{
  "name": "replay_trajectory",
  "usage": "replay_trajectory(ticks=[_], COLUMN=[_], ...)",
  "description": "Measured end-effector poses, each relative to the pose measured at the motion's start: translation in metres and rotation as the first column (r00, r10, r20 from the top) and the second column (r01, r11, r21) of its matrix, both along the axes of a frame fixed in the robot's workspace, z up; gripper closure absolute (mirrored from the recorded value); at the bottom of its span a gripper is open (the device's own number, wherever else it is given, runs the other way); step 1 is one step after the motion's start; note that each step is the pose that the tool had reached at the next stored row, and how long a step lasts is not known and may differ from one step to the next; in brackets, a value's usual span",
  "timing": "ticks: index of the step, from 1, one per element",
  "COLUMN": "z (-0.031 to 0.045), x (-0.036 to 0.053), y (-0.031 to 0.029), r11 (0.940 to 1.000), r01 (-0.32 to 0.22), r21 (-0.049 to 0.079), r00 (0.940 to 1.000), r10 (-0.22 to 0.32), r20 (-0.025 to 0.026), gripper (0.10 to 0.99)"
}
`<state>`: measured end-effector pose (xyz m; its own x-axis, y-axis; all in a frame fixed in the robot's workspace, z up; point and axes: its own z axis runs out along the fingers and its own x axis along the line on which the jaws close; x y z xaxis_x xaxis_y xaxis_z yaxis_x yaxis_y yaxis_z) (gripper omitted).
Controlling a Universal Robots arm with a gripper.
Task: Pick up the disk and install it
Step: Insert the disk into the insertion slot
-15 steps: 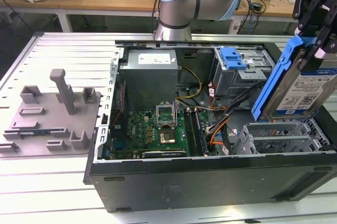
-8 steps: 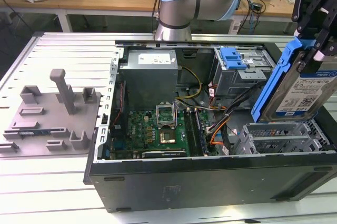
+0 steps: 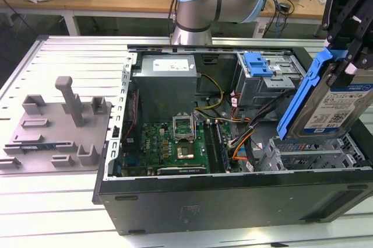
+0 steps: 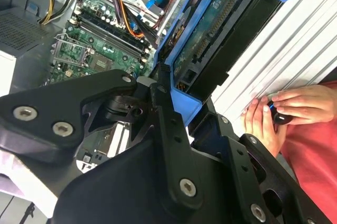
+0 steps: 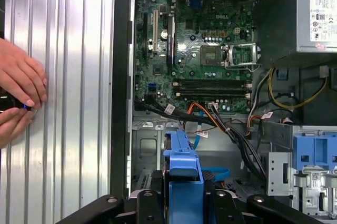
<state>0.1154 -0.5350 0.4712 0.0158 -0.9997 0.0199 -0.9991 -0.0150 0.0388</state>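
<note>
Ribbed grey metal surface carries the open black PC case, lying on its side w/ the lid off. Grey-and-blue robot arm reaches over from the far side. Inside the case: green motherboard, grey PSU box, & at the exterior view's right end a silver perforated drive cage.

The flat silver rectangular disk, w/ blue-and-white label & blue plastic frame, hangs in the air just above that cage. It is tilted, on edge & not touching it. The black linkage gripper has it, jaws closed on the disk's upper part, across the frame.

In the first wrist view a person's hands rest on the surface beside the case, well apart from the disk.

Step in hand, I'd judge: bringing the disk to the cage. To do it well:
- level out the tilt
- line the frame rails up w/ the cage slot
- go slow & straight
- keep clear of the orange-and-black cable bundle beside the cage

A skewed entry prob jams the frame.
</note>
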Motion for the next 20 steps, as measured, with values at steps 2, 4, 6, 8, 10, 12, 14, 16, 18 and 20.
replay_trajectory(ticks=[2,4,6,8,10,12,14,16,18,20], z=[-0.0008,-0.0017,-0.0024,-0.0031,-0.0044,-0.0059,-0.0067,-0.0076,-0.0084,-0.0091], x=[0.0,0.0,0.0,0.0,0.0,0.0,0.0,0.0,0.0001,0.0011], y=[0.0,0.0,0.0,0.0,0.0,0.0,0.0,0.0,-0.0001,-0.0002], r11=[1.0,1.0,1.0,1.0,1.0,1.0,1.0,1.0,1.0,1.0], r01=[0.0,0.0,0.0,0.0,0.0,0.0,0.0,0.0,0.0,0.001], r21=[0.0,0.0,0.0,0.0,0.0,0.0,0.0,0.0,0.0,0.0], r00=[1.0,1.0,1.0,1.0,1.0,1.0,1.0,1.0,1.0,1.0], r10=[0.0,0.0,0.0,0.0,0.0,0.0,0.0,0.0,0.0,-0.001], r20=[0.0,0.0,0.0,0.0,0.0,0.0,0.0,0.0,0.0,0.0001], gripper=[0.722,0.722,0.722,0.722,0.722,0.722,0.722,0.722,0.722,0.722])
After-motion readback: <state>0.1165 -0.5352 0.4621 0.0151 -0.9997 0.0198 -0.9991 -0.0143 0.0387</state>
